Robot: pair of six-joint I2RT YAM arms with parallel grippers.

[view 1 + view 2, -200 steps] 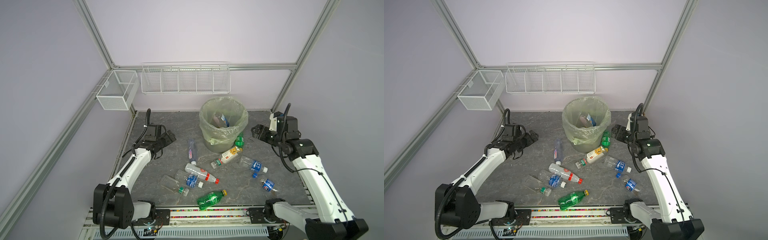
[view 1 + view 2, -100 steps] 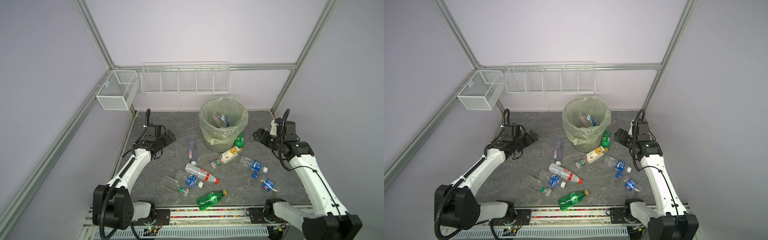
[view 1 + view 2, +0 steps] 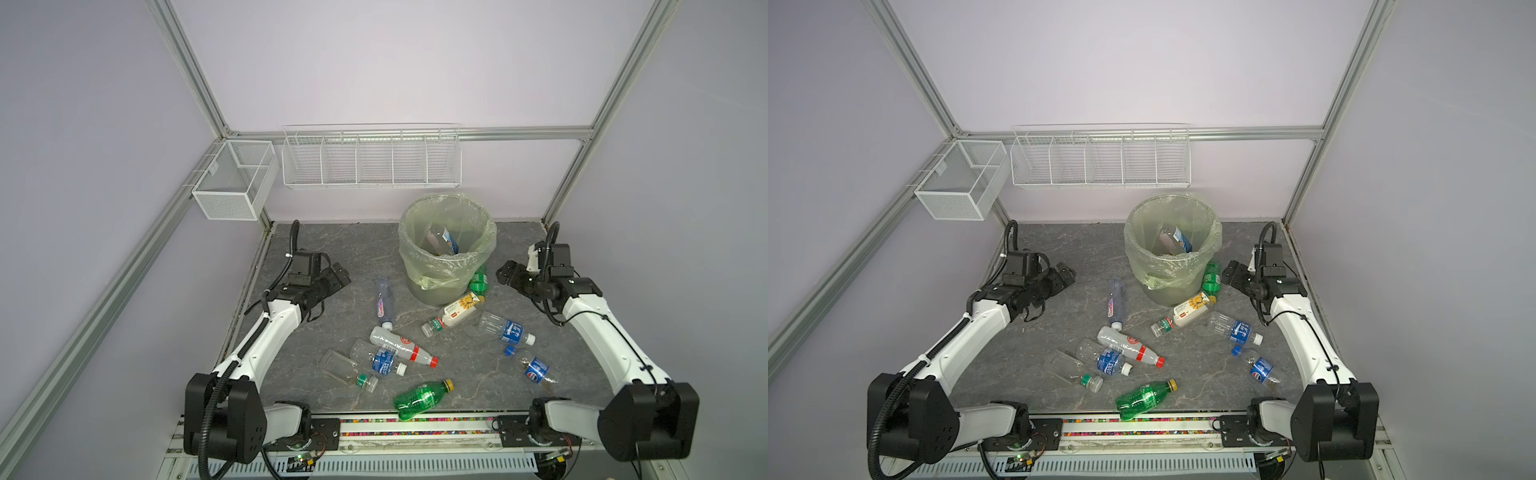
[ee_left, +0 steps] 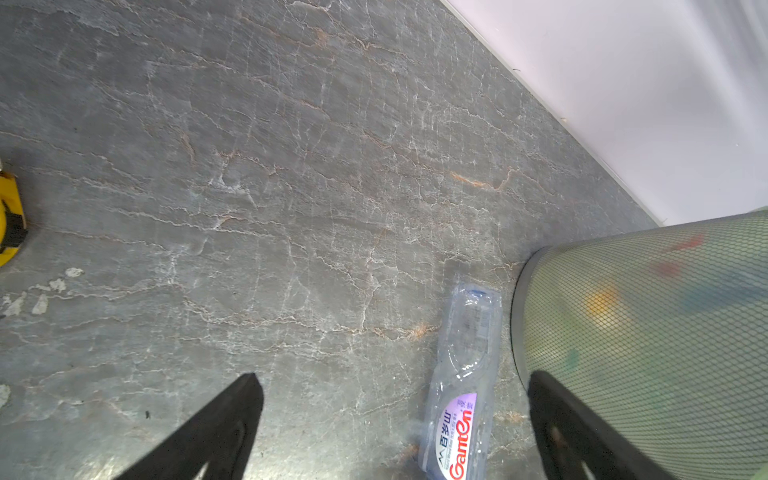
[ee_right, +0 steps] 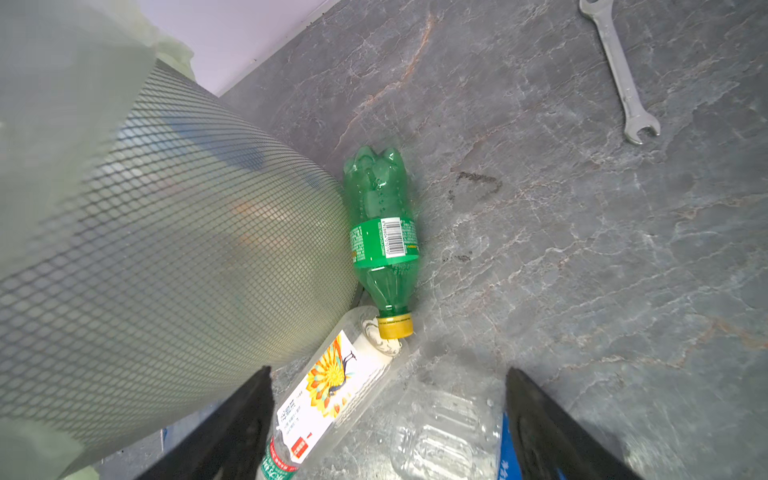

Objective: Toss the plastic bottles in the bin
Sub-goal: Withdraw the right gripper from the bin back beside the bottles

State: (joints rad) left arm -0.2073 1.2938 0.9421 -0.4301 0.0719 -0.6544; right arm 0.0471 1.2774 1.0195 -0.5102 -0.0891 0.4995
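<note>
The bin [image 3: 415, 245] [image 3: 1136, 245], lined with a pale green bag, stands at the back with bottles inside. Several plastic bottles lie on the grey table in front of it. A green bottle [image 5: 382, 224] [image 3: 479, 279] rests against the bin's wall [image 5: 166, 249], and a peacock-label bottle [image 5: 332, 390] touches its cap. My right gripper [image 5: 388, 370] [image 3: 503, 274] hovers open just right of them, holding nothing. My left gripper [image 4: 392, 376] [image 3: 343, 276] is open and empty at the left, with a clear purple-label bottle [image 4: 461, 382] [image 3: 384, 303] lying between it and the bin [image 4: 644, 332].
A steel wrench [image 5: 619, 70] lies on the table behind the right gripper. Two white wire baskets [image 3: 372, 160] [image 3: 232, 183] hang on the back and left rails. A second green bottle [image 3: 422, 399] lies near the front rail.
My right arm has sunk lower beside the bin, bringing its open gripper down toward the table. The left arm and the bottles have not moved.
</note>
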